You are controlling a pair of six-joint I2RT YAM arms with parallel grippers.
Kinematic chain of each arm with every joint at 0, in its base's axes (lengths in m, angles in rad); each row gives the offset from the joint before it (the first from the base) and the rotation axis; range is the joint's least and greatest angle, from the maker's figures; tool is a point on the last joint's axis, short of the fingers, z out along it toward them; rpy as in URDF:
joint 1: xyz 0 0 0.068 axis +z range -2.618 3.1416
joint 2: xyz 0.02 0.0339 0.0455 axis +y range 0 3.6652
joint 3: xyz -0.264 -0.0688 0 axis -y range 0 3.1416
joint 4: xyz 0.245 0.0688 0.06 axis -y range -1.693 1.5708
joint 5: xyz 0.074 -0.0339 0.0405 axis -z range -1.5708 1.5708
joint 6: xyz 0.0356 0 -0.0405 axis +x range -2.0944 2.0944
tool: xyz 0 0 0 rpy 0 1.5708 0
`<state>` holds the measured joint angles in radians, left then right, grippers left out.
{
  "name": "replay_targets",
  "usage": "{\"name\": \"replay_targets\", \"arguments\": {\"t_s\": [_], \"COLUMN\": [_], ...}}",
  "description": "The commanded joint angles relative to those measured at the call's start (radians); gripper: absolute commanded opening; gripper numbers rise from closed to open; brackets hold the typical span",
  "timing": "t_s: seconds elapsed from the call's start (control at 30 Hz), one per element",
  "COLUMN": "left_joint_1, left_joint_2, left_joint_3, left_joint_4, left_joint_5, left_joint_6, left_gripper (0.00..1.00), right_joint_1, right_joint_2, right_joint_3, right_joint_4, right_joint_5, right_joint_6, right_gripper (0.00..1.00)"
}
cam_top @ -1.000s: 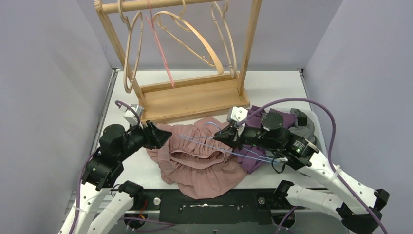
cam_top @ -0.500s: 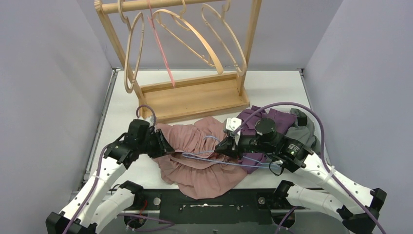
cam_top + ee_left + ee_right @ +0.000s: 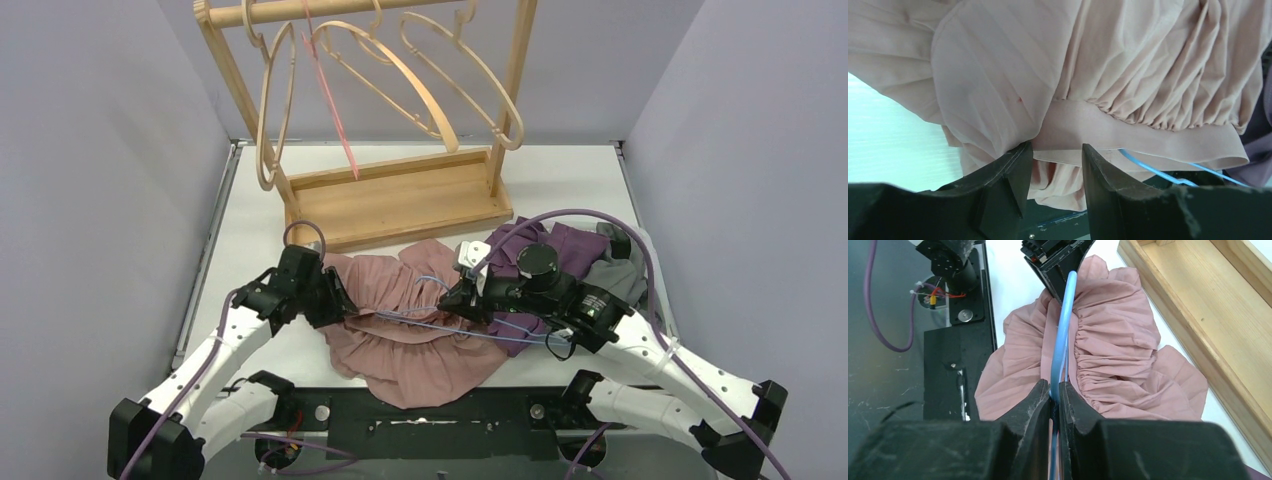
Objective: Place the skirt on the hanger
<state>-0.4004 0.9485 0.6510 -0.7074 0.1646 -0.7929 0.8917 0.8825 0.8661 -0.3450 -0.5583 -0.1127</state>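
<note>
The left end effector [image 3: 1054, 147] has dropped, jaws apart, to the pink pleated fabric skirt [image 3: 420, 350] on the white desk [image 3: 255, 230], readying its waistband for the thin blue wire hanger [image 3: 1064, 320] clamped in the right end effector [image 3: 1054, 387].

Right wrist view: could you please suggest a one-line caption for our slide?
Right gripper shut on the blue hanger, which runs over the pink skirt; wooden rack base at right.
</note>
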Motion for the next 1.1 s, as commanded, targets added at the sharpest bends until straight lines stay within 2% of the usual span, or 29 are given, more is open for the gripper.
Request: {"name": "replay_targets", "arguments": {"t_s": [0.0,0.27,0.37,0.47,0.57,0.7,0.8,0.9,1.07], "left_joint_1": [-0.005,-0.005,-0.005,-0.008,-0.026,-0.036,-0.037,-0.038,-0.038], "left_joint_2": [0.012,0.026,0.028,0.038,0.052,0.067,0.074,0.073,0.053], "left_joint_3": [0.038,0.052,0.029,-0.009,-0.03,-0.027,-0.022,-0.011,0.022], "left_joint_4": [-0.001,-0.029,0.046,0.122,0.146,0.141,0.141,0.135,0.118], "left_joint_5": [-0.075,-0.102,0.003,0.083,0.079,0.057,0.051,0.038,0.027], "left_joint_6": [0.026,0.061,0.067,0.045,0.03,0.035,0.035,0.039,0.033], "left_gripper": [0.41,0.45,0.45,0.37,0.27,0.23,0.17,0.0,0.0], "right_joint_1": [0.006,0.009,0.008,0.009,0.008,0.009,0.01,0.013,0.033], "right_joint_2": [0.017,0.028,0.026,0.033,0.038,0.046,0.054,0.076,0.113], "right_joint_3": [-0.004,-0.013,-0.017,-0.017,-0.02,-0.024,-0.035,-0.04,-0.046], "right_joint_4": [0.091,0.082,0.086,0.096,0.119,0.139,0.162,0.182,0.243], "right_joint_5": [0.048,0.061,0.056,0.045,0.02,0.007,0.0,-0.007,-0.006], "right_joint_6": [-0.011,-0.021,-0.024,-0.023,-0.016,-0.01,-0.004,-0.004,-0.002], "right_gripper": [0.0,0.0,0.0,0.0,0.0,0.0,0.0,0.0,0.0]}}
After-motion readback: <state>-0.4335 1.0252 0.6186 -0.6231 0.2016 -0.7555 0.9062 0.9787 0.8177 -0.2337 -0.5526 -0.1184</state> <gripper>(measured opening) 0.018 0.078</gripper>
